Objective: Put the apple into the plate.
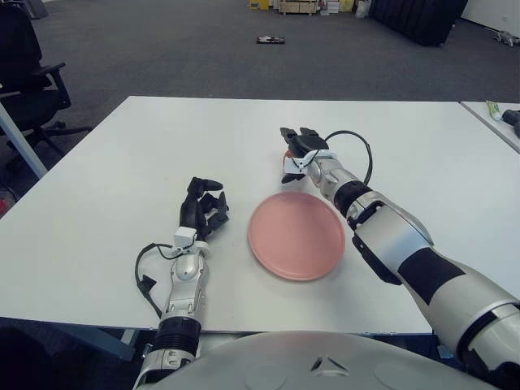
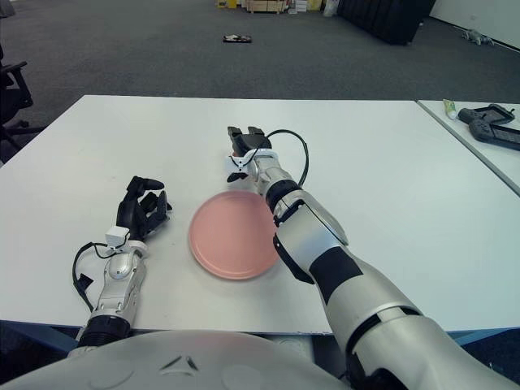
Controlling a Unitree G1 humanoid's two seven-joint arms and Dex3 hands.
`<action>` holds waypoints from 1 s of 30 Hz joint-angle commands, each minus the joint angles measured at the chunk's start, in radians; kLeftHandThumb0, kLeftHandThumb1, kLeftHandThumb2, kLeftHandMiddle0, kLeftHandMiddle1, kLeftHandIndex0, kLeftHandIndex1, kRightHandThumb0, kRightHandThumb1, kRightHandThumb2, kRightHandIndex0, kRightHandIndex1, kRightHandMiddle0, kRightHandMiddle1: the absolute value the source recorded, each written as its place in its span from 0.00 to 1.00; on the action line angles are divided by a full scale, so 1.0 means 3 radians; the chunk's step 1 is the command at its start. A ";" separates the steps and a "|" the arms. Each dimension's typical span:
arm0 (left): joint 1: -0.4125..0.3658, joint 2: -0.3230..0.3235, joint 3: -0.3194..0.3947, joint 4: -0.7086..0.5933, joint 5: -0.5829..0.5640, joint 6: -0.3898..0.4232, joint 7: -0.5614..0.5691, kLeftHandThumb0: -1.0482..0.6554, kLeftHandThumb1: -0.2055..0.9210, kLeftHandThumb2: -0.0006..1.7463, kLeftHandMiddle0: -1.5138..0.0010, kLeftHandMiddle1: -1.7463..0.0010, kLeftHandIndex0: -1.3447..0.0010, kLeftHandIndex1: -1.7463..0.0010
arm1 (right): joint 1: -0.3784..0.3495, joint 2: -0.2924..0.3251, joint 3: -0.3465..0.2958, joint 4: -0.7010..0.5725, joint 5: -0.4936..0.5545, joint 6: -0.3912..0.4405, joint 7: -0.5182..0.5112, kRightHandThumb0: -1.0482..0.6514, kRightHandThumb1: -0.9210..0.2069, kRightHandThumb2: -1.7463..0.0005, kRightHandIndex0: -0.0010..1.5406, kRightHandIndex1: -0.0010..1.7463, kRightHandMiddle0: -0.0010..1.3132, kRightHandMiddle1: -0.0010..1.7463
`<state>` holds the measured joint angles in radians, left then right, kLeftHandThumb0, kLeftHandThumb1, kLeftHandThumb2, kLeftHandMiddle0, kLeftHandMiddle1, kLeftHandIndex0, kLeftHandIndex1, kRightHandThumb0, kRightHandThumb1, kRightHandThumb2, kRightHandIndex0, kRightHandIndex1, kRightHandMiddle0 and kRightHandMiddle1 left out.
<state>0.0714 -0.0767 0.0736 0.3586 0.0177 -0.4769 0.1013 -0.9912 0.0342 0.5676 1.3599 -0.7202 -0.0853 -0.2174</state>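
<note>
The right robot hand (image 1: 297, 152) reaches across the white surface (image 1: 122, 179) to a spot just beyond the far rim of the pink plate (image 1: 296, 236), its dark fingers spread open at the apple (image 1: 286, 153), of which only a reddish sliver shows at the hand's left edge. Whether the apple is lifted or sits on the surface cannot be told. The left robot hand (image 1: 201, 210) shows left of the plate, fingers loosely bent and holding nothing.
</note>
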 commanded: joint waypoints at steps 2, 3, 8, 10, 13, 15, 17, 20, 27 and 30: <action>0.0130 -0.0011 0.0004 0.0039 0.0047 0.0029 0.0077 0.39 0.77 0.51 0.54 0.00 0.74 0.00 | -0.0008 -0.0015 0.0029 0.0032 -0.0024 0.0009 0.0058 0.05 0.23 0.86 0.00 0.00 0.00 0.00; 0.0135 -0.0012 0.0005 0.0034 0.0047 0.0029 0.0081 0.39 0.77 0.51 0.54 0.00 0.74 0.00 | -0.0002 -0.0012 0.0037 0.0034 -0.0027 0.0013 0.0071 0.05 0.23 0.86 0.00 0.00 0.00 0.00; 0.0161 -0.0019 0.0010 0.0004 0.0040 0.0029 0.0095 0.39 0.77 0.51 0.54 0.00 0.74 0.00 | 0.0011 -0.0003 0.0067 0.0041 -0.0034 0.0030 0.0122 0.08 0.24 0.86 0.00 0.00 0.00 0.00; 0.0173 -0.0021 0.0014 -0.0009 0.0021 0.0025 0.0087 0.39 0.77 0.51 0.54 0.00 0.74 0.00 | 0.0026 0.0014 0.0086 0.0049 -0.0043 0.0051 0.0156 0.09 0.24 0.86 0.00 0.00 0.00 0.00; 0.0187 -0.0027 0.0019 -0.0024 0.0006 0.0019 0.0081 0.39 0.78 0.50 0.54 0.00 0.74 0.00 | 0.0050 0.0036 0.0108 0.0060 -0.0051 0.0079 0.0197 0.09 0.23 0.86 0.00 0.00 0.00 0.00; 0.0196 -0.0030 0.0020 -0.0037 0.0002 0.0020 0.0079 0.39 0.78 0.50 0.54 0.00 0.74 0.00 | 0.0061 0.0045 0.0118 0.0064 -0.0051 0.0091 0.0217 0.09 0.23 0.85 0.00 0.00 0.00 0.00; 0.0211 -0.0026 0.0026 -0.0054 -0.0012 0.0018 0.0068 0.39 0.78 0.50 0.55 0.00 0.74 0.00 | 0.0129 0.0059 0.0136 0.0082 -0.0061 0.0106 0.0231 0.09 0.23 0.85 0.00 0.00 0.00 0.00; 0.0226 -0.0021 0.0033 -0.0074 -0.0026 0.0018 0.0060 0.39 0.78 0.50 0.55 0.00 0.74 0.00 | 0.0212 0.0054 0.0140 0.0102 -0.0058 0.0110 0.0265 0.09 0.21 0.84 0.00 0.00 0.00 0.00; 0.0271 0.0005 0.0040 -0.0162 0.0054 0.0089 0.0132 0.39 0.77 0.51 0.54 0.00 0.74 0.00 | 0.0198 0.0061 0.0002 0.0093 0.0086 0.0155 0.0518 0.10 0.19 0.81 0.00 0.00 0.00 0.00; 0.0287 0.0010 0.0047 -0.0193 0.0055 0.0147 0.0141 0.39 0.77 0.51 0.54 0.00 0.74 0.00 | 0.0194 0.0064 -0.0114 0.0087 0.0182 0.0210 0.0649 0.11 0.17 0.80 0.00 0.00 0.00 0.00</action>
<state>0.1298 -0.0762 0.0811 0.2907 0.0291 -0.4574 0.1294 -0.9572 0.0521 0.5650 1.3677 -0.7023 -0.0444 -0.0971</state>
